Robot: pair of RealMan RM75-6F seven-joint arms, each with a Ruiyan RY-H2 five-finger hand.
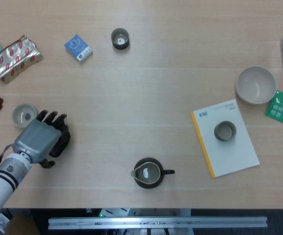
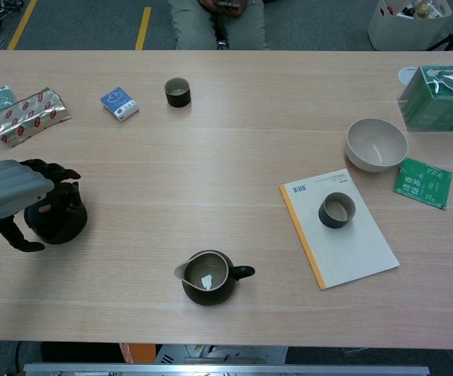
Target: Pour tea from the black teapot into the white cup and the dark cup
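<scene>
Near desk's left edge, left hand (image 1: 38, 141) wraps fingers over black teapot (image 2: 56, 218), gripping it. White cup (image 1: 23, 115) just beside hand. Right hand out of sight.

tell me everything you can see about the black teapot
The black teapot is a small, round, dark pot with a matt look. It stands at the left side of the table, about midway between the front and back edges. The left hand covers it from above, dark fingers curled around its top, so the head view shows little of it. It is resting on the table. A small white cup sits just behind it, apart.
</scene>
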